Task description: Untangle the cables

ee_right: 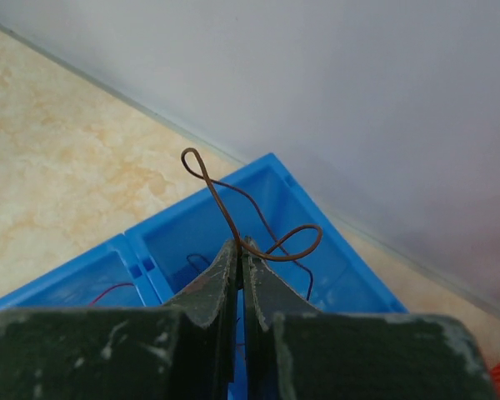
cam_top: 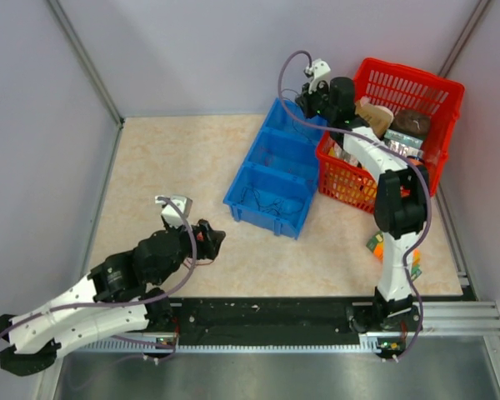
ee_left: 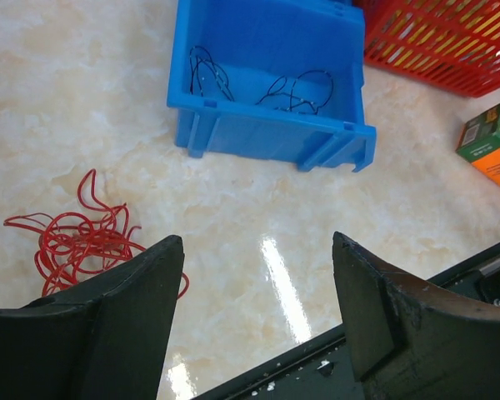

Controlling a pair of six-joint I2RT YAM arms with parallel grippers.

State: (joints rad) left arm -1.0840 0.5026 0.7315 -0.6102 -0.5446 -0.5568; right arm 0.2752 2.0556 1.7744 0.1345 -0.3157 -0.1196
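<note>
Work surface: beige marbled tabletop (cam_top: 167, 167), walled on three sides.
Containers: red plastic mesh basket (cam_top: 347, 185) at far right, touching the blue plastic three-compartment bin (ee_left: 267, 137) on its left.
Right gripper (ee_right: 240, 248): jaws pinched together on a thin brown wire (ee_right: 220, 208), held aloft over the bin's far compartment. The wire loops free above the fingertips.
Left gripper (ee_left: 258, 250): jaws spread wide with nothing between them, high over the table near the arm bases.
Red cable: bright red thread-like tangle (ee_left: 75, 242) lying on the tabletop just beside the left finger, bunched in many loops.
Dark cables: thin black strands (ee_left: 296, 90) lying in the bin's near compartment.
Step in hand: judged to be sorting one freed brown wire into the bin.
Next move: likely a release over the far compartment. After that, the left gripper would need a fine pinch on an outer red loop.
</note>
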